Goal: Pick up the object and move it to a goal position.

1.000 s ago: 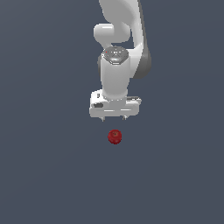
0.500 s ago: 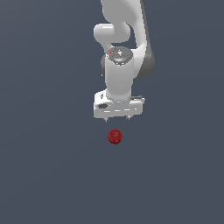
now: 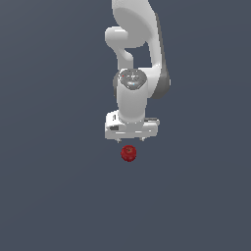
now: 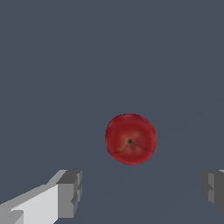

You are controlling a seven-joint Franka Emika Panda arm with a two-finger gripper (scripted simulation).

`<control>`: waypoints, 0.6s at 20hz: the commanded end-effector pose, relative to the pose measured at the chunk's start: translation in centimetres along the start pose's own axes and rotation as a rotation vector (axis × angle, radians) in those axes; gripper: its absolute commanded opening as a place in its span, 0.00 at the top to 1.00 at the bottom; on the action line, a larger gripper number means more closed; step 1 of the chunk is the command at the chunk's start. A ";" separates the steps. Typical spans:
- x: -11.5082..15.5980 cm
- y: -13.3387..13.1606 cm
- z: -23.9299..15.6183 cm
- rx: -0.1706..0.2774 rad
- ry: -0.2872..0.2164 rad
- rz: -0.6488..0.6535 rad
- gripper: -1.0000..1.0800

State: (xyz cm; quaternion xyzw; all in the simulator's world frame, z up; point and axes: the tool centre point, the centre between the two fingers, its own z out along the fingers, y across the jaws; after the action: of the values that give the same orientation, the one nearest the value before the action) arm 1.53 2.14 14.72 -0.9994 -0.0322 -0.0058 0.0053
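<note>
The object (image 4: pixel 130 139) sits mid-floor, far from any edge, just below the gripper (image 3: pixel 131 139), whose fingers (image 4: pixel 70 194) are spread wide. Small, rigid, likely light (round, so it may roll): pinch across its middle.

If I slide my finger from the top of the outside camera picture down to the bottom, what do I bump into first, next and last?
White robot arm → gripper → small red apple-like ball, then only the plain dark floor.
</note>
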 end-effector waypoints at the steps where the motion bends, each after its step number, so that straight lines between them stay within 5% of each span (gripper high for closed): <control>1: 0.3 0.2 1.6 -0.003 -0.004 0.015 0.04; 12: 0.8 0.7 5.1 -0.010 -0.012 0.045 0.04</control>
State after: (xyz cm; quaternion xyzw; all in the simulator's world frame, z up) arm 2.33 1.57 9.74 -0.9999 -0.0104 0.0005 0.0002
